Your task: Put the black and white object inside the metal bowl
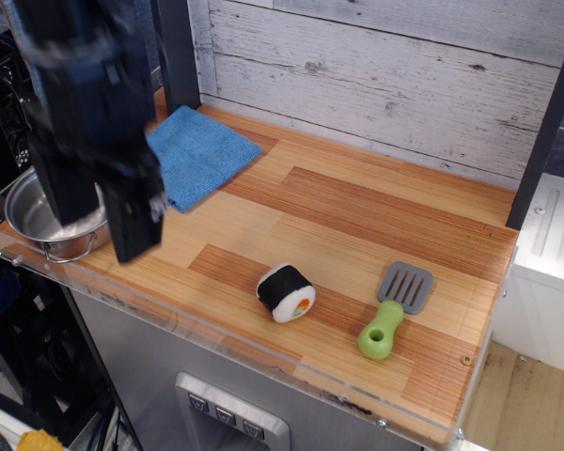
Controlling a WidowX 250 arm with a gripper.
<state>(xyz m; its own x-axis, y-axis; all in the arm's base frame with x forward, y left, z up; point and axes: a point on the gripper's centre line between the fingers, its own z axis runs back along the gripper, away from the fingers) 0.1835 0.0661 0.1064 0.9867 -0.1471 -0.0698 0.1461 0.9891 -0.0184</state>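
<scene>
While my blurred pincer (99, 211), fingers apart, hides much of the metal bowl (33, 211) at left, the black and white object (285, 292) lies near the front edge, well apart.

No readable text, label, brand or number anywhere, only three small symbols on the bench's front panel. Nothing printed on the sushi roll (285, 292), the metal bowl (39, 224), the blue cloth (197, 152), the spatula (394, 309) or the bench (376, 221) top. Gripper (101, 202) too blurred for any marking.
</scene>
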